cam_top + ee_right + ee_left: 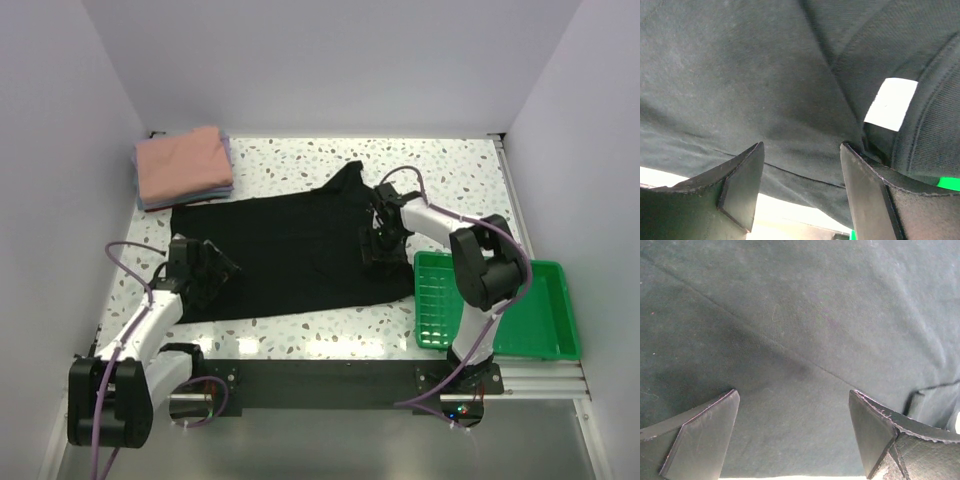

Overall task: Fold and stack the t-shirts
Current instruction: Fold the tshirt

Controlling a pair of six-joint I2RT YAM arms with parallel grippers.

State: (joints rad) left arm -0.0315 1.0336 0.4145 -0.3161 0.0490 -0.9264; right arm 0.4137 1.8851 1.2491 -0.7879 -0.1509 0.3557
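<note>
A black t-shirt lay spread flat across the middle of a speckled white tabletop, seen from above. One sleeve stuck out toward the far side. In the far left corner, apart from the black cloth, sat a stack of folded shirts, salmon-pink on top with lavender and bluish edges showing beneath it. A green plastic tray stood at the near right, its left edge just beside the black shirt.

The left arm reached in from the near left, and the left tool hung over the shirt's left edge. From that wrist, its two dark fingers stood wide apart with only flat black cloth filling the view beyond them, crossed by a thin seam line. Nothing was caught between them.

The right arm bent over the tray, and the right tool was low over the shirt's right side. From that wrist, its fingers were spread as well, gripping nothing, with dark fabric close beyond the tips. A small white tag showed inside the ribbed collar, just past the right-hand finger. A strip of pale tabletop showed below the cloth's edge.
</note>
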